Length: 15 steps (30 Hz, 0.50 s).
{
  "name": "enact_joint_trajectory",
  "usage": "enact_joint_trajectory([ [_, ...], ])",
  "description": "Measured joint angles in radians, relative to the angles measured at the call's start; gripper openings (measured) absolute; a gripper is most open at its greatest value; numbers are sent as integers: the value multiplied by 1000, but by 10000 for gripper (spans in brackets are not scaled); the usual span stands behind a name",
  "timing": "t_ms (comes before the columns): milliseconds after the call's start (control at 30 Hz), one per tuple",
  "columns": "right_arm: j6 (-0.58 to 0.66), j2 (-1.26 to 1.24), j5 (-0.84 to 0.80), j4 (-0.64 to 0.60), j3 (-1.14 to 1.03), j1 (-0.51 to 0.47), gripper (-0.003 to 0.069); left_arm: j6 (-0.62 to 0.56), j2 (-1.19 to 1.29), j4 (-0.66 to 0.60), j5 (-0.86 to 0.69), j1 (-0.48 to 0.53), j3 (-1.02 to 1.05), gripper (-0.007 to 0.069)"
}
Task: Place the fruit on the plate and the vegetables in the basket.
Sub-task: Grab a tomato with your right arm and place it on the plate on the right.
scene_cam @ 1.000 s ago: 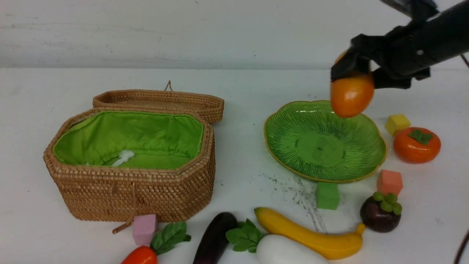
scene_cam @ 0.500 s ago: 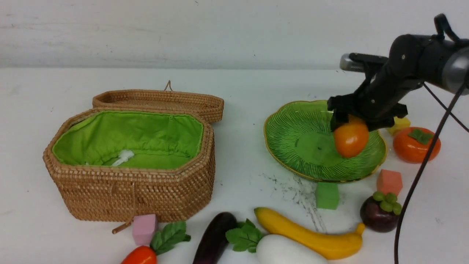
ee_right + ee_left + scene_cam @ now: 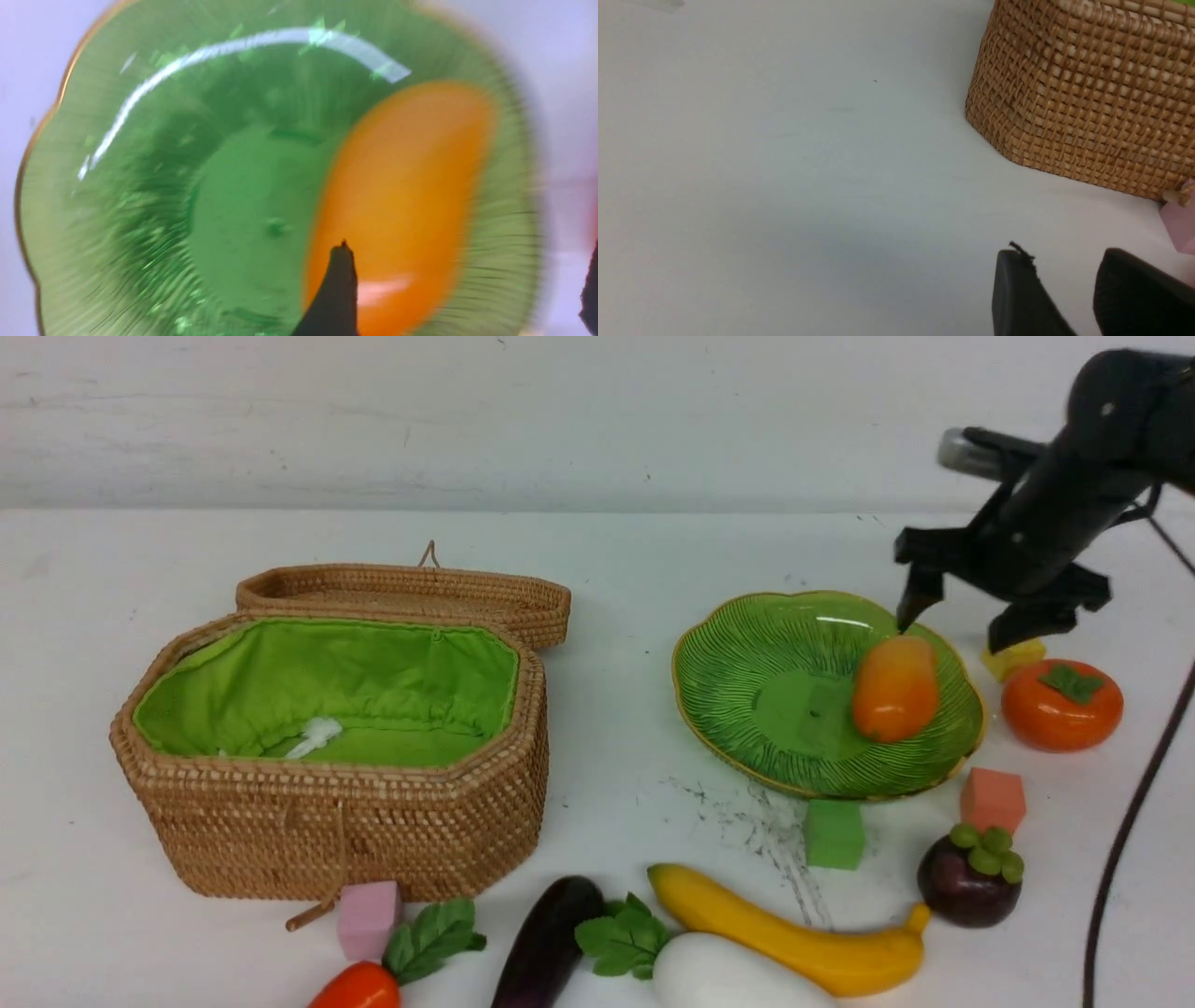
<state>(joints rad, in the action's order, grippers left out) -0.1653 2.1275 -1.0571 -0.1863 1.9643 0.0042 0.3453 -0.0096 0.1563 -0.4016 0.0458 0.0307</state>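
Note:
The orange-yellow mango (image 3: 894, 688) (image 3: 406, 186) lies free on the right side of the green plate (image 3: 766, 663) (image 3: 140, 210). Just above and behind it hangs my right gripper (image 3: 952, 633) (image 3: 467, 266), open and empty. The persimmon (image 3: 1061, 705) sits right of the plate, with the mangosteen (image 3: 966, 882) and banana (image 3: 784, 933) in front. Radish (image 3: 728, 975), eggplant (image 3: 546, 943) and carrot (image 3: 359, 987) lie along the near edge. The basket (image 3: 345, 821) (image 3: 1087, 102) stands open at the left. My left gripper (image 3: 1059, 256) hovers low beside it, fingers apart, holding nothing.
Small foam cubes are scattered about: pink (image 3: 369, 917) against the basket's front, green (image 3: 834, 833) before the plate, salmon (image 3: 992, 800) by the mangosteen, yellow (image 3: 1013, 658) under my right gripper. The basket lid (image 3: 401, 593) lies back behind the basket.
My right gripper came down over the plate with the mango, opened and let it go, then rose back to the right. The mango now rests on the plate.

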Motion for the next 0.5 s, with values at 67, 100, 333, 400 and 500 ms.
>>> enact_joint_trajectory([
  [67,8,-4,-38,-2,25,-61,645,0,0,0,0,0,0,239],
  [100,21,-4,-56,-3,29,-100,642,0,0,0,0,0,0,239],
  [333,58,14,-99,-28,1,-281,622,0,0,0,0,0,0,239],
  [400,82,27,-81,-78,-21,-315,614,0,0,0,0,0,0,239],
  [500,125,59,-59,-174,-44,-346,605,0,0,0,0,0,0,239],
])
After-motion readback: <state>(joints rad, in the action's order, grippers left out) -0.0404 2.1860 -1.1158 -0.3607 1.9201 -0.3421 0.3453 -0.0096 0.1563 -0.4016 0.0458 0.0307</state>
